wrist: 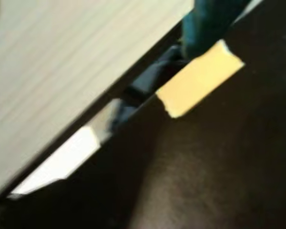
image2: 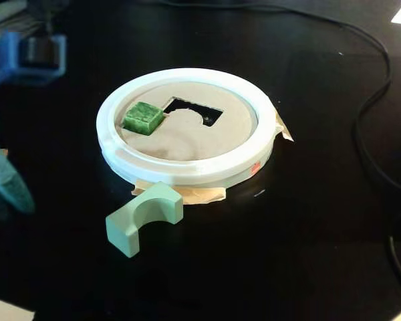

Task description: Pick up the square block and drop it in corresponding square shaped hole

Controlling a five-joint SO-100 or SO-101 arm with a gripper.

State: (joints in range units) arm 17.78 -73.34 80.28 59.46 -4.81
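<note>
In the fixed view the dark green square block [image2: 144,117] sits on the left part of the cardboard disc, inside the white ring [image2: 187,170], and sticks up above the disc. A dark arch-shaped cutout [image2: 195,111] lies just to its right. My gripper [image2: 5,190] is a blurred teal shape at the left edge, well away from the ring, with nothing seen in it. Its jaws cannot be made out. In the wrist view only one teal finger [wrist: 207,24] shows at the top, above the black table.
A pale green arch block [image2: 142,217] lies on the black table in front of the ring. Black cables [image2: 367,114] run along the right side. The wrist view shows the table's edge, a yellow tape piece [wrist: 200,78] and a white paper [wrist: 62,160].
</note>
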